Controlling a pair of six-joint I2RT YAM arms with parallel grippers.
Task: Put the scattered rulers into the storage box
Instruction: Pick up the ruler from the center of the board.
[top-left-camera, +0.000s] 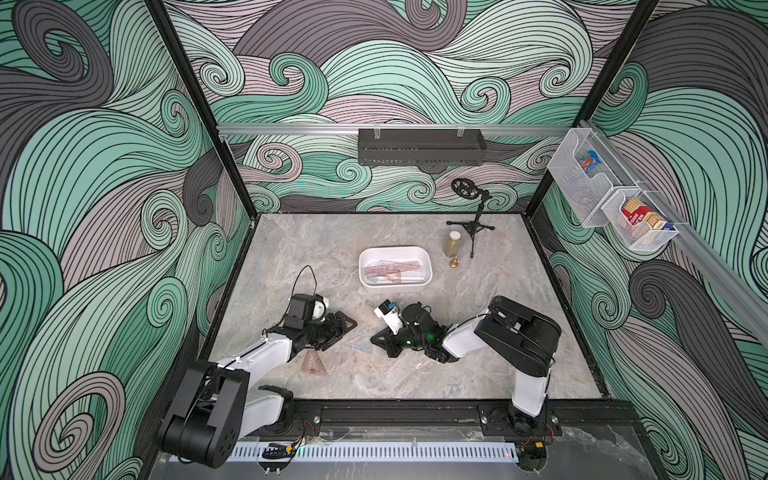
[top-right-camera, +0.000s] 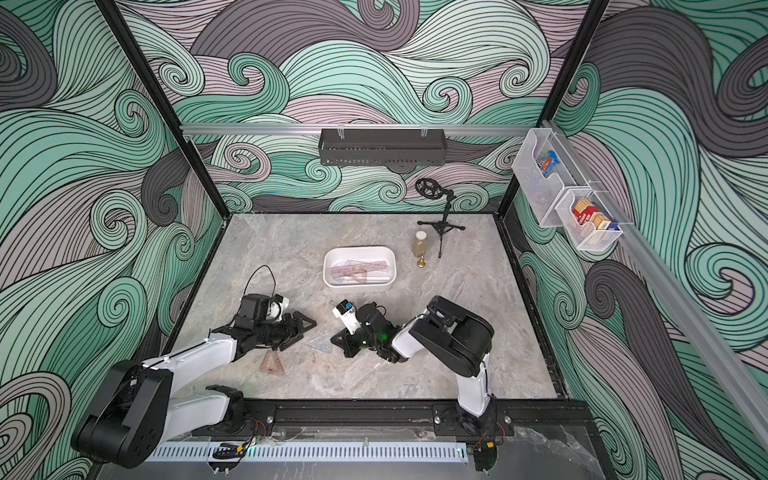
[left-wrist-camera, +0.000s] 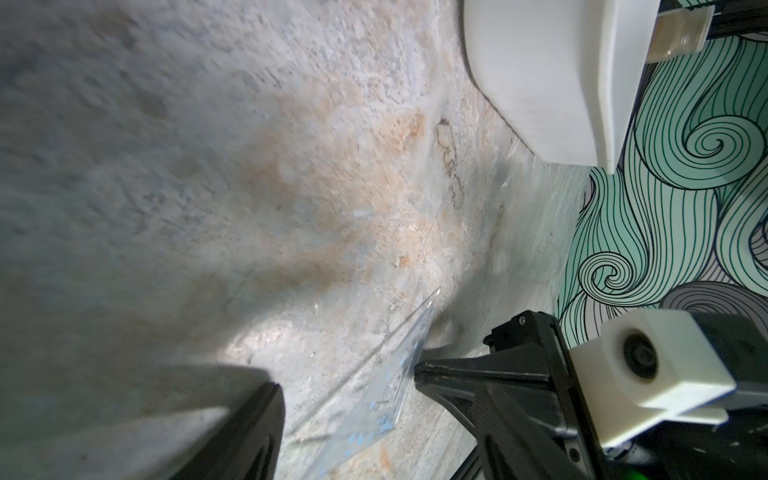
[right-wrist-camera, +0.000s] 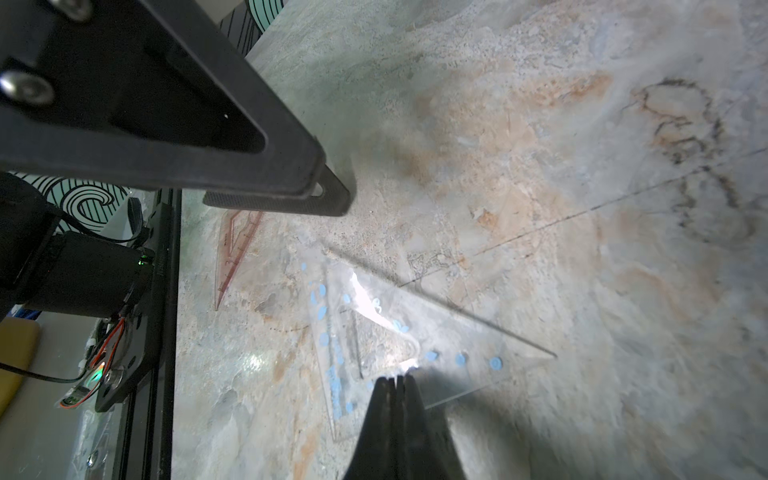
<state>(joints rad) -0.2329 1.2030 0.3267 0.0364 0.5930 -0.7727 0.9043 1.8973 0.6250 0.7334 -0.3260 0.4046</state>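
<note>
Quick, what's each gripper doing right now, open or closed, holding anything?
Left gripper: open, empty.
Right gripper: shut, tips at the bluish set square, its edge held between them.

Top views: high over near edge, angled down across the whole table (top-left-camera: 478, 365); almost equal.
Left wrist: low, close, facing the box (left-wrist-camera: 540, 83).
Right wrist: low, close, facing the table.
Wrists share: blue set square (right-wrist-camera: 436, 332) (left-wrist-camera: 374, 399).

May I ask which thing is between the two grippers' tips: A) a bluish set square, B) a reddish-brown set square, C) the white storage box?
A: the bluish set square is between the left gripper and the right gripper, held tilted by the right one.
</note>
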